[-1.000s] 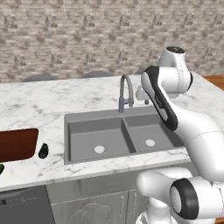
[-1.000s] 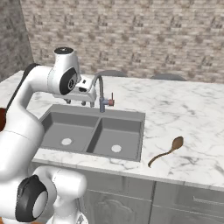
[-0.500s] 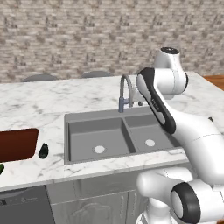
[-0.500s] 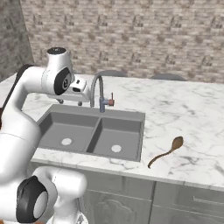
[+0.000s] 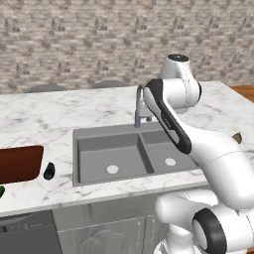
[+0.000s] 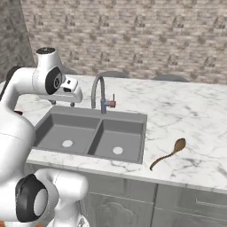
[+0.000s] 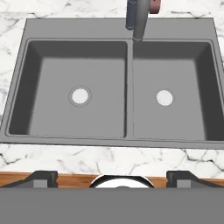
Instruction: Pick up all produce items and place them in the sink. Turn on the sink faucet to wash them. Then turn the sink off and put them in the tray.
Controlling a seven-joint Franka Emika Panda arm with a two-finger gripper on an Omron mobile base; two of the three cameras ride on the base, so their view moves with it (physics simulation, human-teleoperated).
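Note:
The grey double-basin sink (image 5: 99,149) (image 6: 119,116) is set in the marble counter, both basins holding nothing. Its gooseneck sink faucet (image 5: 140,106) (image 6: 100,91) stands behind the divider, and in the hand view the sink faucet (image 7: 138,17) is at the top edge. My gripper (image 6: 62,104) (image 7: 113,177) hangs open and holds nothing above the middle of the sink's (image 7: 118,27) front edge, left of the faucet. On the counter left of the sink lies the dark oblong produce item (image 5: 49,171), beside the reddish-brown tray (image 5: 20,163). The green round one (image 5: 1,191) peeks in at the left edge.
A brown wooden spoon (image 6: 169,153) (image 5: 237,138) lies on the marble to the right of the sink. A brick wall runs behind the counter. My own white arm arches over the right basin in the left base view.
My hand has swung left, away from the faucet, over the front of the sink, near the divider. The produce, tray and spoon have stayed put.

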